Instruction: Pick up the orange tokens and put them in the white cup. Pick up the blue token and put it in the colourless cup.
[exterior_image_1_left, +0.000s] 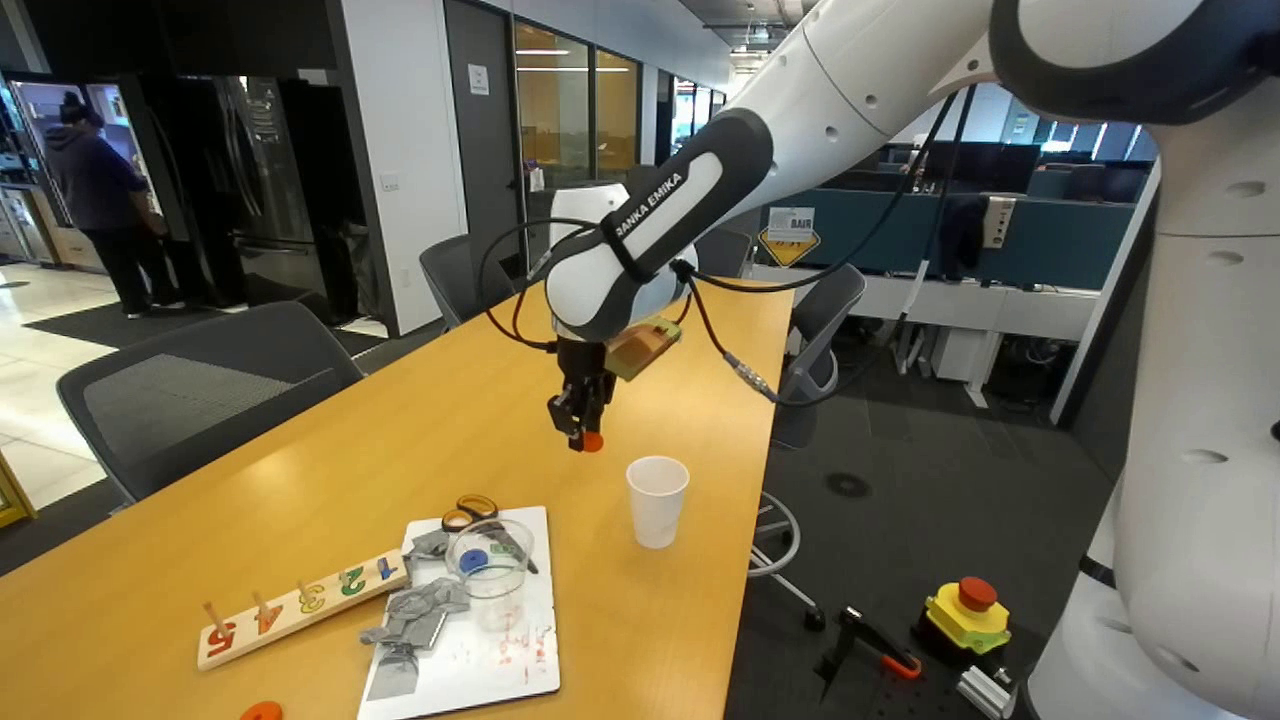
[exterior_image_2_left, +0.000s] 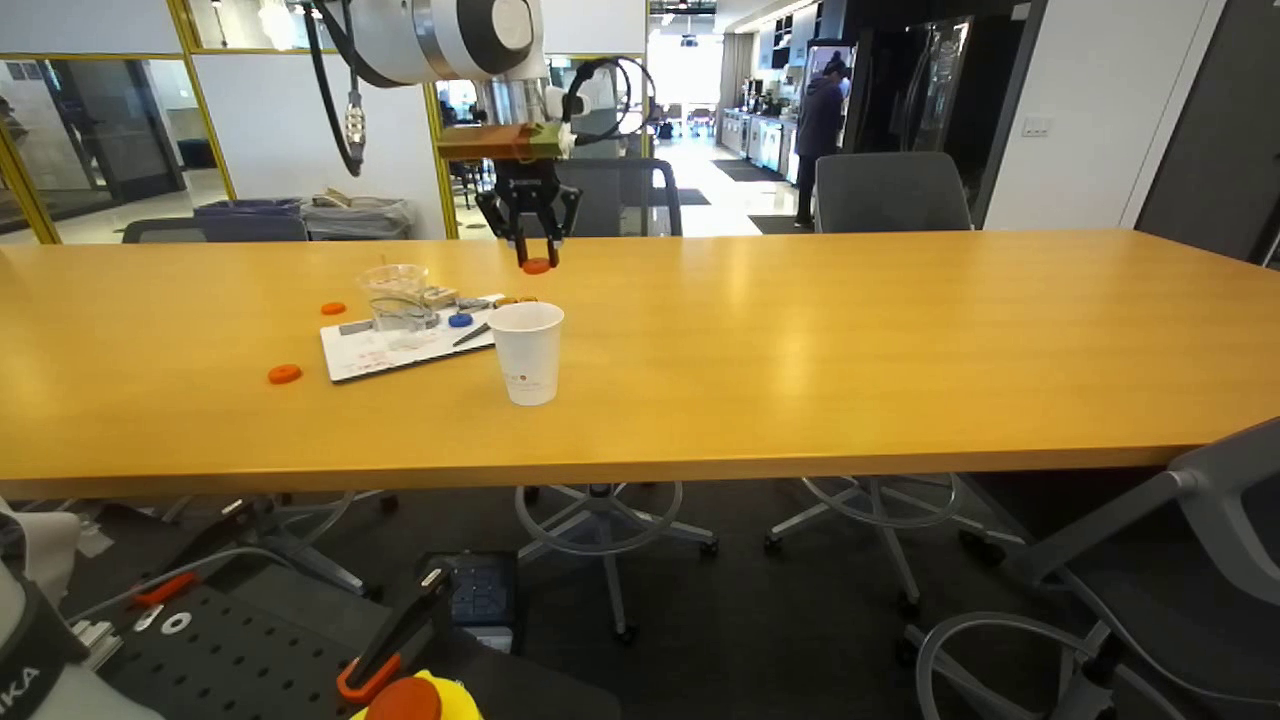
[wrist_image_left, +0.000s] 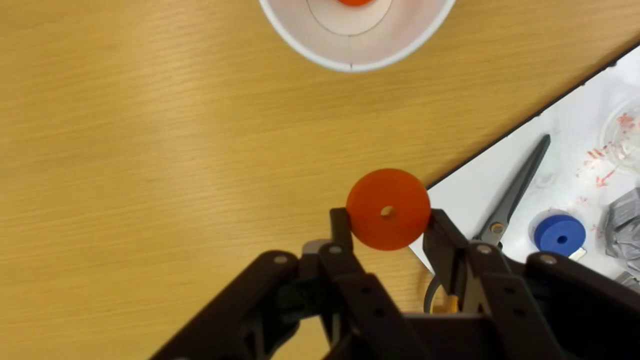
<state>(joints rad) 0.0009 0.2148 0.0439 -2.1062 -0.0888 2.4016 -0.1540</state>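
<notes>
My gripper is shut on an orange token, held by its edges above the table; both exterior views show it. The white cup stands upright, apart from the gripper; the wrist view cuts off its rim. Another orange token lies inside it. Two more orange tokens lie on the table. The blue token lies on the whiteboard beside the colourless cup, which stands upright and looks empty.
The whiteboard also bears scissors and crumpled grey pieces. A wooden number strip with pegs lies beside it. The table's edge runs near the white cup. Chairs stand around the table.
</notes>
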